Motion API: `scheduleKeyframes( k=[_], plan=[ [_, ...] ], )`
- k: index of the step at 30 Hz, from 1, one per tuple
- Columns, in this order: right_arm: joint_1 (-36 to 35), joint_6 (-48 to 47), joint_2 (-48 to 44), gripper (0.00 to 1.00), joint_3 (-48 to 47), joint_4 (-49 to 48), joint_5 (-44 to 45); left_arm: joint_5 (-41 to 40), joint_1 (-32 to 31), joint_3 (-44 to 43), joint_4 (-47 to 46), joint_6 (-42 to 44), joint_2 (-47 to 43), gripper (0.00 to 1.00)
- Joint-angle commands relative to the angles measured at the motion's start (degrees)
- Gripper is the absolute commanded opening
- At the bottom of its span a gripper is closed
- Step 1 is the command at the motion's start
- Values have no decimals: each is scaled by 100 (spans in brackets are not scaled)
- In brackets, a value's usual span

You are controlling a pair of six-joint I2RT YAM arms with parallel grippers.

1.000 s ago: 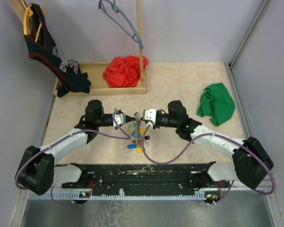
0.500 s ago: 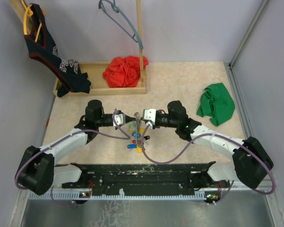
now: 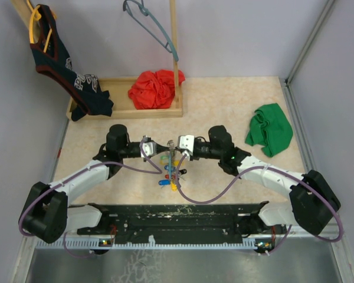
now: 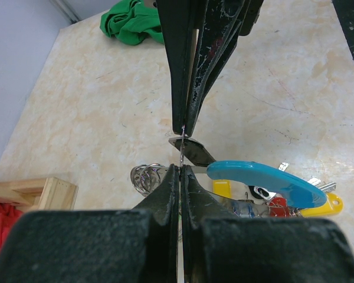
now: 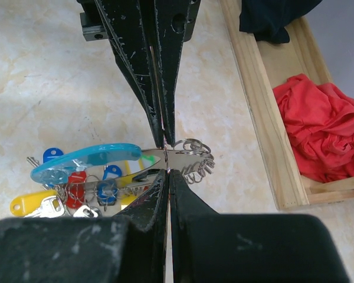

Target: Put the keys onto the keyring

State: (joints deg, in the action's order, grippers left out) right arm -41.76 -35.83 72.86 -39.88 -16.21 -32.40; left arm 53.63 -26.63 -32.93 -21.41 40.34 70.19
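Right jaws held still, keyring (image 5: 82,160) clear wrist-side

- The left arm (image 3: 85,174) reaches forward and inward, elbow bent.
- The left gripper (image 3: 164,147) points toward the centre, its fingers (image 4: 168,188) pressed together.
- The right arm (image 3: 265,173) mirrors it.
- The right gripper (image 3: 175,145) faces the left one with its fingers (image 5: 178,188) closed.
- The two sets of fingertips meet nearly tip to tip.
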Motion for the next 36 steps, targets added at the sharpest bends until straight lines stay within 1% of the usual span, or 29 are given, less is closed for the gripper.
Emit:
scheduleKeyframes(
  k=[1,8,13,24,30,36],
  plan=[
    [-52,108,33,0,-362,-152,-153,201,-24,-93,-127,61,10,0],
    [-89,162,107,0,-414,-143,-146,227,-18,-91,-144,57,21,0],
    [-96,243,153,0,-508,-72,-295,226,-20,-65,-168,73,-11,0],
    [-96,323,242,0,-764,239,-470,296,-31,-54,-155,98,-60,0],
    [-104,257,255,0,-885,385,-475,20,-94,-205,118,35,-12,0],
    [-166,71,250,0,-913,517,-225,-34,-105,-361,331,-105,22,0]
  ],
)
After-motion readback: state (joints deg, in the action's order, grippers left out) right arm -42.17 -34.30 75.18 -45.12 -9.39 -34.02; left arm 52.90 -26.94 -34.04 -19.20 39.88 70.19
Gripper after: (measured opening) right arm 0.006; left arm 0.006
